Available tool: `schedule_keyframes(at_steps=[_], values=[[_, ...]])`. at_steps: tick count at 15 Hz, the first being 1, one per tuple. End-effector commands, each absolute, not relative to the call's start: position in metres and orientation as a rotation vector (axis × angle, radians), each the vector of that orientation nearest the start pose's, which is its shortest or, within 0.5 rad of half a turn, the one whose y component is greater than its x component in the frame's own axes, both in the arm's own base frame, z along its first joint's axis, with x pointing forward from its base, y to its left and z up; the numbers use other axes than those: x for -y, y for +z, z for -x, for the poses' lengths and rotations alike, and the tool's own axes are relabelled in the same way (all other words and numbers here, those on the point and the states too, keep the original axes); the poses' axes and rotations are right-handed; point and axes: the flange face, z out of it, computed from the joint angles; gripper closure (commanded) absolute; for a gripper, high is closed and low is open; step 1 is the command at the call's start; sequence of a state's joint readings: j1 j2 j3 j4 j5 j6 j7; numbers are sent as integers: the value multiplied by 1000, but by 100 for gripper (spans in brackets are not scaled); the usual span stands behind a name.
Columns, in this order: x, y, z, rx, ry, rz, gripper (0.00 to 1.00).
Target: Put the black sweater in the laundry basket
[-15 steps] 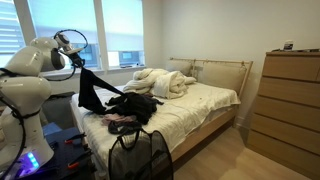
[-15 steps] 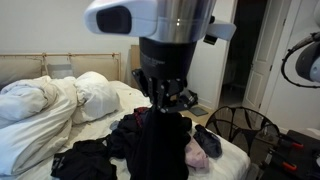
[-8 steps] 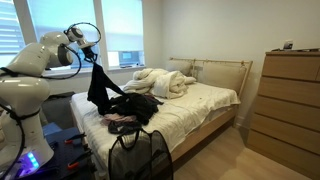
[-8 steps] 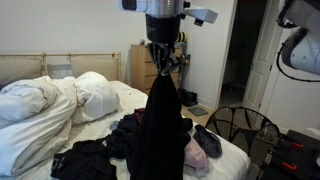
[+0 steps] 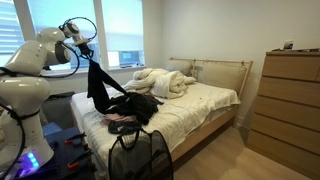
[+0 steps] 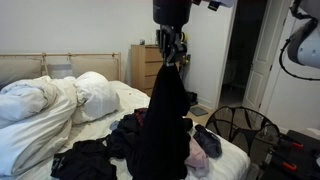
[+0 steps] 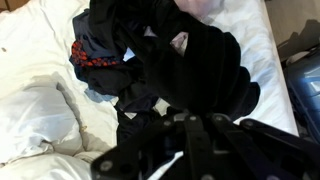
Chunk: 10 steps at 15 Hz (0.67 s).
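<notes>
End effector (image 6: 171, 55) high up, fingers pinched shut on top of black sweater (image 6: 165, 120). Sweater hangs full length, lower end meeting clothes pile (image 5: 135, 108). Laundry basket (image 5: 138, 155) at 5 o'clock from sweater in an exterior view, apart.

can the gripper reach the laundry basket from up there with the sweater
Probably yes: the gripper, jaws shut on the black sweater, hangs above the clothes pile, and the laundry basket stands open beside the bed, nothing covering it. The sweater's tail may drag.
</notes>
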State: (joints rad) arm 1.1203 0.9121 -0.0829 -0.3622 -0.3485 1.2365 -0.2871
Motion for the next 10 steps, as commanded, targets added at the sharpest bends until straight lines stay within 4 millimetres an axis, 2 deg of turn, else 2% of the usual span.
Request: schedule_keyframes(at_steps=[1,4,9,10], values=[[-623,552,-372,2054,-213,2852,94],[-624,545,-374,2060,-194,2857,94],[-624,544,-374,2059,-192,2858,94],[-624,544,-374,2059,-192,2858,98]])
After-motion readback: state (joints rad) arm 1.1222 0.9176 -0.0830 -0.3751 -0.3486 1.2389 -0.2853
